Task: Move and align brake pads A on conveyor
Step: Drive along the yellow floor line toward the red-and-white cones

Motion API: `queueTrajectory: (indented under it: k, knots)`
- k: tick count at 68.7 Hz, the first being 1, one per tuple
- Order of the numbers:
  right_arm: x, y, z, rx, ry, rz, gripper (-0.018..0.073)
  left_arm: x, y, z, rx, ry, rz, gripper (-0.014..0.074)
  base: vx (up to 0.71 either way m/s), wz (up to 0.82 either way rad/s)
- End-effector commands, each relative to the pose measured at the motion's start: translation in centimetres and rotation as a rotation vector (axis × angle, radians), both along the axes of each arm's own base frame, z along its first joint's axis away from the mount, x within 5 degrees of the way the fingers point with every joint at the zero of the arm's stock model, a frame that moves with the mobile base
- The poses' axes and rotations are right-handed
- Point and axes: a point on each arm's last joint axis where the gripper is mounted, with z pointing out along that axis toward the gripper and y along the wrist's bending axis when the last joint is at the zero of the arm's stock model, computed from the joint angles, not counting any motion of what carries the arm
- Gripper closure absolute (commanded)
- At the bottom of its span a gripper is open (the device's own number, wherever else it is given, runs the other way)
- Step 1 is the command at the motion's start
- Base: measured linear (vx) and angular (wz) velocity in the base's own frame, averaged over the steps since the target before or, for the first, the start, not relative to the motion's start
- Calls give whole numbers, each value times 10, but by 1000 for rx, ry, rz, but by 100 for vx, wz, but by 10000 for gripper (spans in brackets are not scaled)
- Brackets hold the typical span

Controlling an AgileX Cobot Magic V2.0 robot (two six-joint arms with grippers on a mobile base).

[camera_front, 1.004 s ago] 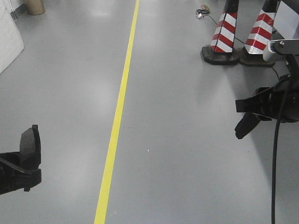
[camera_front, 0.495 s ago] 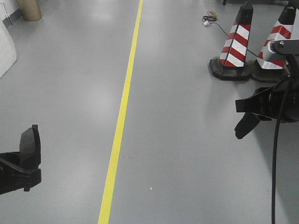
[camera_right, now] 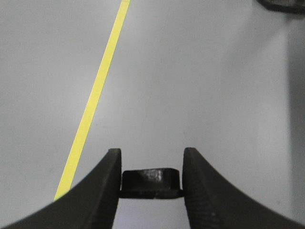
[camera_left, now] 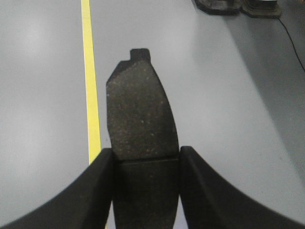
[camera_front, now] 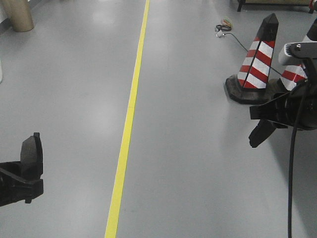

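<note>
— Left end effector (camera_left: 145, 191)?
— Clamped on a brake pad (camera_left: 140, 119), held upright above the grey floor (camera_front: 188, 163), beside the yellow line (camera_front: 126, 129).
— Right end effector (camera_right: 151, 183)?
— Closed too, pinching a small dark piece between the fingers; seen edge-on, cannot tell whether another pad.
— Conveyor?
— Nowhere in these views. Only two striped cones (camera_front: 260, 54) on the floor nearby.

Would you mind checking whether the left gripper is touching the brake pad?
Touching: the left wrist view shows the left gripper clamping the brake pad on both sides.
</note>
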Motion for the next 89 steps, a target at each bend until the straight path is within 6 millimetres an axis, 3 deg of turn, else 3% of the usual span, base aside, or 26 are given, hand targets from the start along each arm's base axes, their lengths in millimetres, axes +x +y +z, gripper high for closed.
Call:
queueTrajectory:
  k: [1, 89]
  knots:
    - [0, -1, 22, 18, -134, 5, 555, 4, -2, 17, -40, -110, -10, 594, 58, -4]
    - [0, -1, 22, 17, -132, 5, 555, 4, -2, 17, -40, -110, -10, 594, 53, -8]
